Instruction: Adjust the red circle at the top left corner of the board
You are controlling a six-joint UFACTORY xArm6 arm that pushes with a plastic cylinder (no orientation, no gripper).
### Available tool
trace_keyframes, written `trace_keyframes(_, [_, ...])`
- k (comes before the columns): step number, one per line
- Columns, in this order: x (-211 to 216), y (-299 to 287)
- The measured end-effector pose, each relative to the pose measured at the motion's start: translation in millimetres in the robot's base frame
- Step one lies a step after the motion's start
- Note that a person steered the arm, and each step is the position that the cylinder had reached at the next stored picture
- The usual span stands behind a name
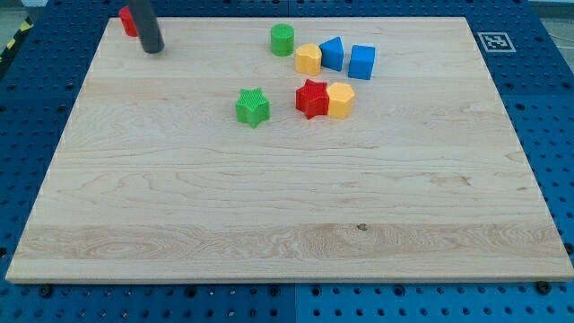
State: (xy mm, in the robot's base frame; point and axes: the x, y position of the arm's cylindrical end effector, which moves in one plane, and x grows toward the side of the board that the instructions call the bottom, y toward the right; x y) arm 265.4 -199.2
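My tip [153, 49] at board [269, 206] top-left corner, just right of red circle [128, 20], rod partly hiding it. Obstacles cluster at top centre: green cylinder [282, 39], yellow block [308, 59], two blue blocks [332, 54] [362, 62], green star [253, 107], red star [311, 98] touching yellow hexagon [341, 100]. Passage open between corner and cluster; lower half of board open.

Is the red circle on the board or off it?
On: the red circle block sits at the wooden board's top-left corner, partly hidden by my tip.
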Motion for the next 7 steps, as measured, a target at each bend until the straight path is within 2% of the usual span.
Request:
trace_keyframes(1, [-1, 36])
trace_keyframes(2, [-25, 52])
trace_keyframes(3, [-65, 52])
trace_keyframes(4, [-74, 50])
trace_keyframes(7, [-74, -23])
